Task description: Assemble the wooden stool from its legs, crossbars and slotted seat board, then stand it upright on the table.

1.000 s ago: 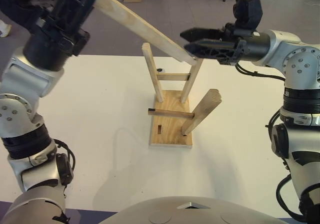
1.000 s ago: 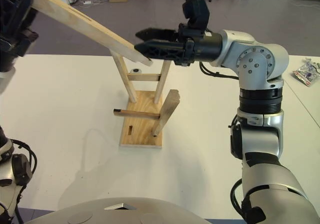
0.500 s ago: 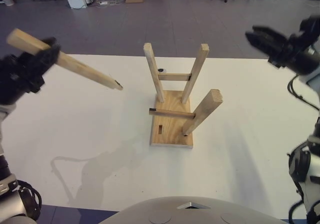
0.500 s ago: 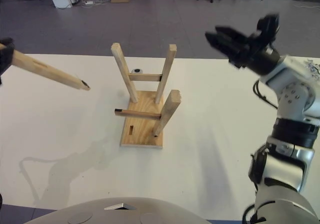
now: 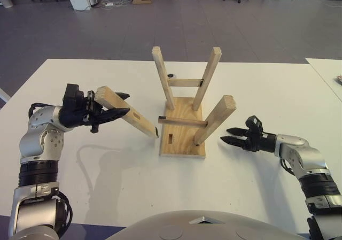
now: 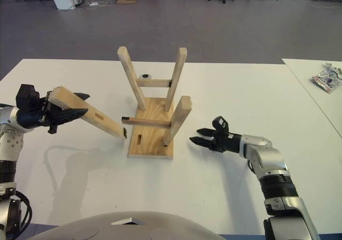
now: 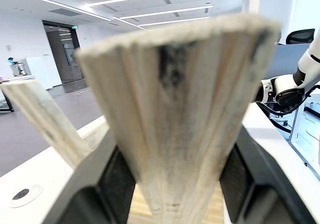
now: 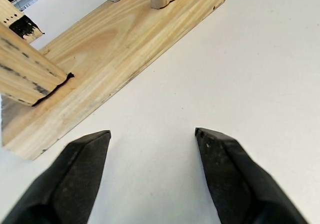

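Stool (image 5: 181,138) upside-down | left hand (image 5: 122,105) clamps loose leg (image 5: 137,120) | right hand (image 5: 225,134) apart

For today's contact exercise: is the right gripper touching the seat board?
Apart. The right wrist view shows bare table between the right gripper and the seat board.

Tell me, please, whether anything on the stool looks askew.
Yes: the near leg leans far to the right on the seat board, and its crossbar juts out with a free end. The fourth leg is in the left gripper, its slot unfilled.
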You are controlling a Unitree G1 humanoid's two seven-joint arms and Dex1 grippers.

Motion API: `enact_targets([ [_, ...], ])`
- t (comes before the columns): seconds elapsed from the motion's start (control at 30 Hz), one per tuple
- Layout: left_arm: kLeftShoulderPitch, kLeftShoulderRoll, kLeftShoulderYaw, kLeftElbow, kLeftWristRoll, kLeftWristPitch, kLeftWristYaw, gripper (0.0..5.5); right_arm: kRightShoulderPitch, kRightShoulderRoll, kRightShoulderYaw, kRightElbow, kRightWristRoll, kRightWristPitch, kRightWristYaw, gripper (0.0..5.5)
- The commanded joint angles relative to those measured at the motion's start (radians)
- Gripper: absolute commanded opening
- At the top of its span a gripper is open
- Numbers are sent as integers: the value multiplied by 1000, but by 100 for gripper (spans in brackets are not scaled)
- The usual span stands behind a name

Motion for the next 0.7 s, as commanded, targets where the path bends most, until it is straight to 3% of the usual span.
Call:
enact_targets([
  [0.03,-33,-26,-24,-17,4,11,-10,204,13,27,32,19,-22,8,1,317],
  [0.43,-114,-79,-124,-3,58,19,-22,204,-8,45,47,16,-18,17,4,317],
  [0.7,-227,-40,-202,95,105,31,-80,204,-17,68,48,8,-14,18,-4,317],
])
